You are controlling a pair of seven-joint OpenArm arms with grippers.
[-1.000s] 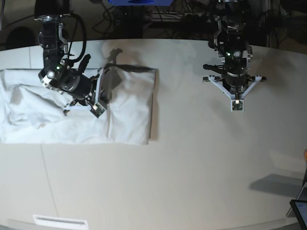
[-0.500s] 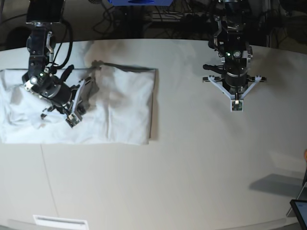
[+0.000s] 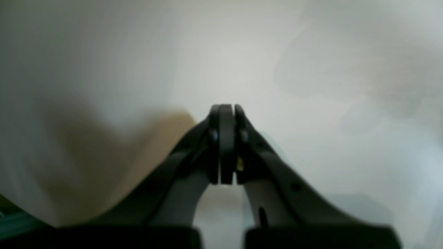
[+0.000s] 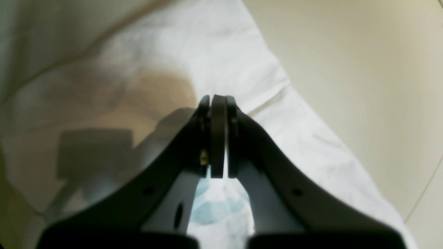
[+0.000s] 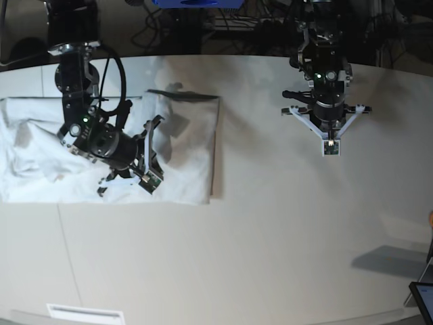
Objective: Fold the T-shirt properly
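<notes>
The right claw (image 5: 150, 181), on the left of the base view, hangs well above the T-shirt (image 5: 183, 145), its jaws clenched with no cloth seen between them in its wrist view, which shows wrinkled white fabric under and beyond the tips, and bare counter past the cloth's edge. The T-shirt lies on the counter (image 5: 270, 237) as a partly folded oblong: a rumpled mass to the outer side of this claw, a smoother panel on the side toward the other arm, ending in a straight edge, with the near hem just in front of the tips. The left claw (image 5: 329, 147), on the right of the base view, is also clenched and empty, poised above bare counter well apart from the garment; its wrist view shows pale surface with shadows and something green in the lower left corner. Judgement: the step in hand appears to be smoothing or re-gripping for the next fold. To do it well, the right claw should release before descending, take a hemmed edge or corner rather than loose middle cloth, pinch all layers together, and carry the fold across squarely, keeping edges aligned. Risk: dragging the bunched portion out of alignment.
</notes>
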